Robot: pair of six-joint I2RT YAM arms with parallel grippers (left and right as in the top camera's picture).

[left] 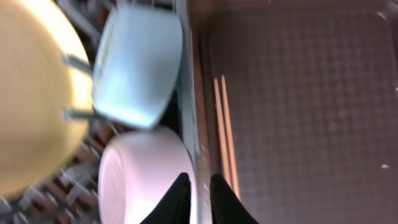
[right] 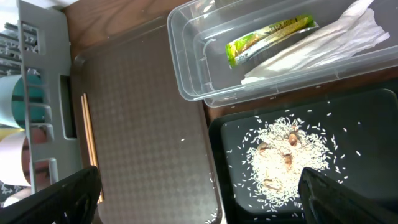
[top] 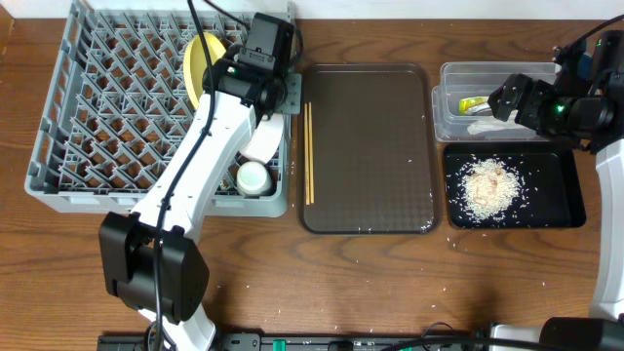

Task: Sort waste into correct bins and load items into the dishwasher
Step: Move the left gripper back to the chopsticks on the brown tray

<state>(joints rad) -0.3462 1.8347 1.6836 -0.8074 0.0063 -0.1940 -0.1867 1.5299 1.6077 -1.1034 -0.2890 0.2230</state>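
Our left gripper (left: 199, 182) sits narrow at the white bowl (left: 143, 177); we cannot tell if it grips. Snagging the rim could topple it.

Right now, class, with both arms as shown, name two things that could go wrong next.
1. The left gripper sits close against the white bowl at the dish rack's edge; withdrawing might drag or tip it.
2. The chopsticks lie flat beside the brown tray's rim, so a pinch may slip.

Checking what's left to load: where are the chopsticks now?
In the overhead view, the chopsticks lie along the brown tray's left edge, beside the dish rack.
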